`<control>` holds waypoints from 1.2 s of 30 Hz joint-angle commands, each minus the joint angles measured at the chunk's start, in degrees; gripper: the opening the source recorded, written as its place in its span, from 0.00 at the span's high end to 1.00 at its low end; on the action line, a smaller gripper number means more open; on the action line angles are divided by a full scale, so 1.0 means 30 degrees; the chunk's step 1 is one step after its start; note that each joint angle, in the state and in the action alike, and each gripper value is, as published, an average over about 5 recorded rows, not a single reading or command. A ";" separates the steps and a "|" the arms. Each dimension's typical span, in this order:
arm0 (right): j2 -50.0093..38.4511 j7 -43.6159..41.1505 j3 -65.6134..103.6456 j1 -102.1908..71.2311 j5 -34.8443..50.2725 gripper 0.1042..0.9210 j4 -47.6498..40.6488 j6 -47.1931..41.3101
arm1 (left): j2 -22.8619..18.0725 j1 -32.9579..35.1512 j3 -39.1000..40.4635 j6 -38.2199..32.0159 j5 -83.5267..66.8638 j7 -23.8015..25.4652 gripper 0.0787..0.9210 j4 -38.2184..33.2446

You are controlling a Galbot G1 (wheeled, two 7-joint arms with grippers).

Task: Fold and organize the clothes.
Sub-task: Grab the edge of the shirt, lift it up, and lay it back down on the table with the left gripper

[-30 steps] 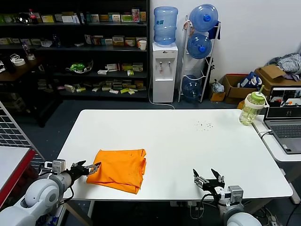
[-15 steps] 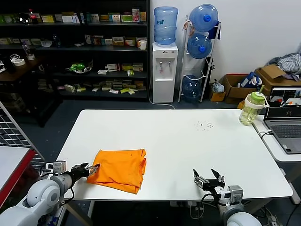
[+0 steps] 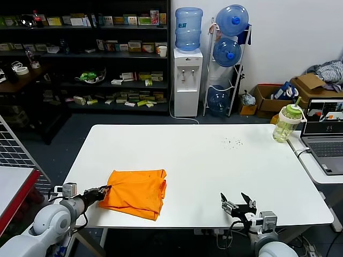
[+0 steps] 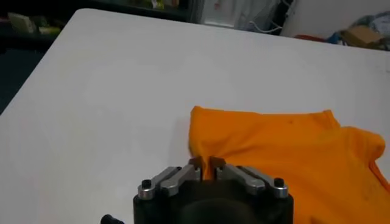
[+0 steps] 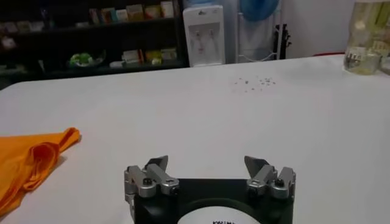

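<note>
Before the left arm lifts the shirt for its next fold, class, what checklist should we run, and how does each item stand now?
1. Left claw pinched on the edge of the orange T-shirt: ok.
2. Grip deep enough to survive a lift: cannot tell.
3. T-shirt fully on the white table: ok, though near the front edge.
4. Right claw open and apart from the cloth: ok.
5. Green-lidded bottle and laptop away from the shirt: ok.
</note>
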 commanded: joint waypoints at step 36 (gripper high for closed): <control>-0.0759 -0.0793 0.3300 -0.1547 -0.0470 0.12 0.1835 0.1682 | 0.4637 0.2983 -0.5888 0.0024 0.1709 -0.3299 0.99 -0.0792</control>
